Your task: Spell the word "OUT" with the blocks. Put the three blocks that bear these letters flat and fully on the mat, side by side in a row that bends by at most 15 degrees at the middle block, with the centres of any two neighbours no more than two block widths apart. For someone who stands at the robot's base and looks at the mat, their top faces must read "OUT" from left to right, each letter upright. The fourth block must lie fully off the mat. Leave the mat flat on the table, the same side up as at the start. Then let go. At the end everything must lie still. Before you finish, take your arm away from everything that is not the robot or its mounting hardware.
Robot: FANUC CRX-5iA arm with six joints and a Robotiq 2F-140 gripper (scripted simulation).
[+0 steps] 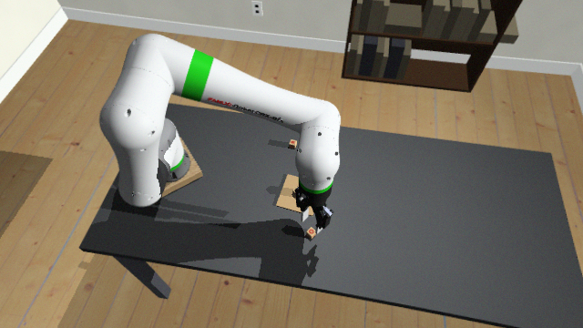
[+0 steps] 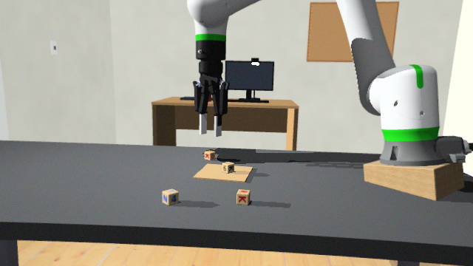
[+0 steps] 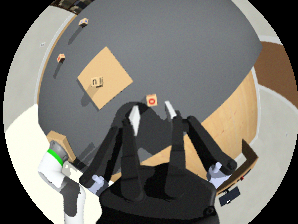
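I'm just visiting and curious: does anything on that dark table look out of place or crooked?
Mostly tidy. The blocks are scattered: only one sits on the tan mat; three lie off it, one behind, two in front. The gripper hangs above, holding nothing.

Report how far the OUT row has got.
Done: one block sits on the mat. In hand: nothing; the gripper hangs above the table, fingers partly closed and empty, over a red-marked block. Left: two more letter blocks onto the mat in a row, the fourth kept off.
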